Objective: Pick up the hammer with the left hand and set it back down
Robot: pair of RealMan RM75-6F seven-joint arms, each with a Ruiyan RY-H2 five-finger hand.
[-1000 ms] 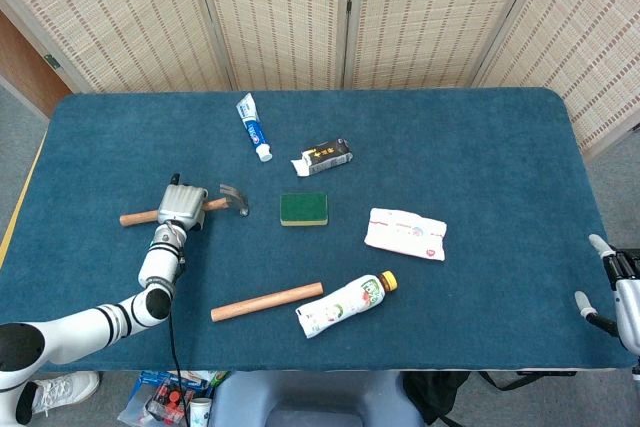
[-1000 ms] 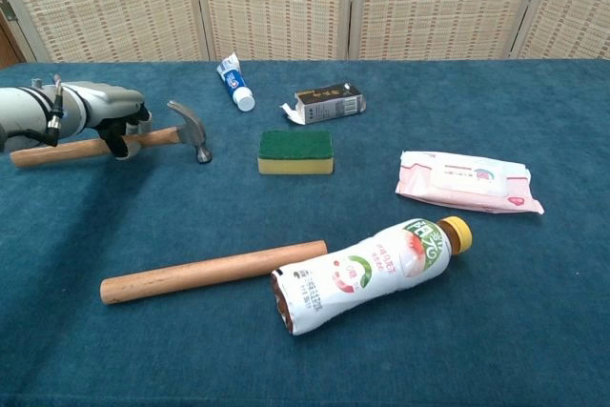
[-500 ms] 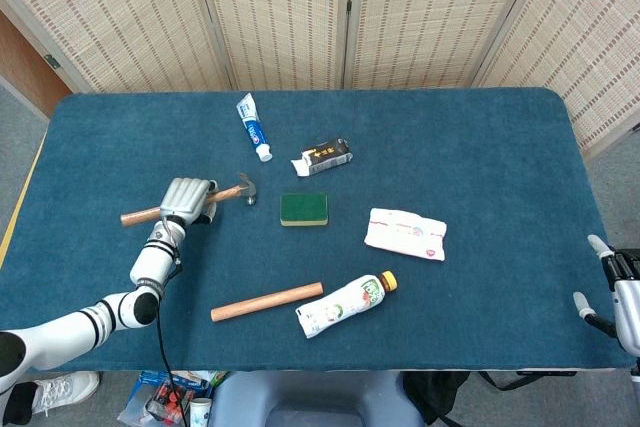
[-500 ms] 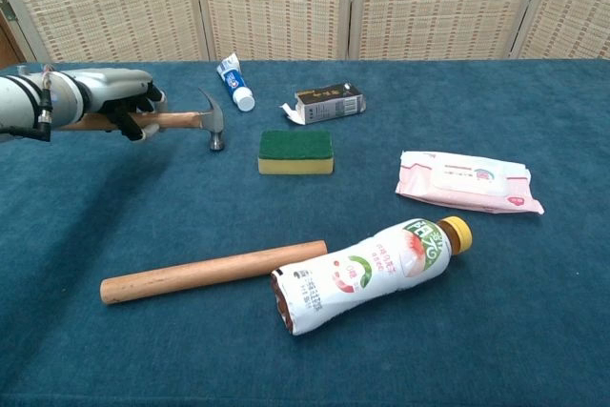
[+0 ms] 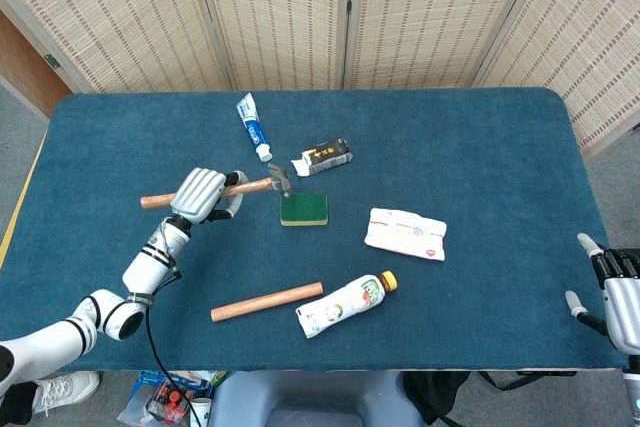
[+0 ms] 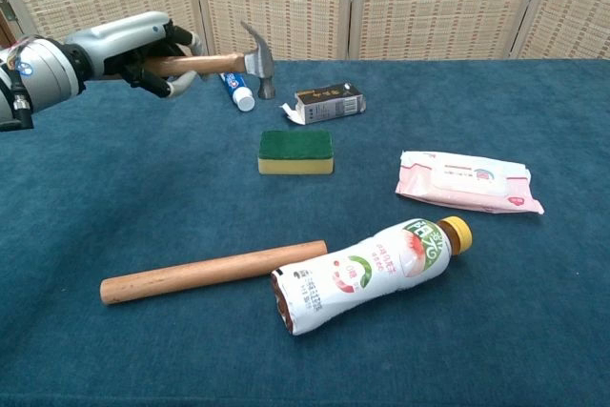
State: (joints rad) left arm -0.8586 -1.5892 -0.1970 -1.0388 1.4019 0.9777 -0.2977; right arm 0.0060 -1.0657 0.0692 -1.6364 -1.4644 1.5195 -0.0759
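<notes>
The left hand point(image 6: 143, 50) is clamped on the hammer point(image 6: 224, 62), held clear above the counter point(image 6: 114, 197), so pickup looks done; only setting it down remains.

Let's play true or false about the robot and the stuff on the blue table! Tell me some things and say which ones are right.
1. The left hand holds the hammer up off the table. True.
2. The fingers wrap the hammer's metal head. False: they wrap the wooden handle.
3. The green sponge sits on top of the drink bottle. False: it lies on the cloth, apart from the bottle.
4. A wooden stick lies beside the bottle. True.
5. The right hand holds the toothpaste. False: it is at the table's right edge, holding nothing.
</notes>
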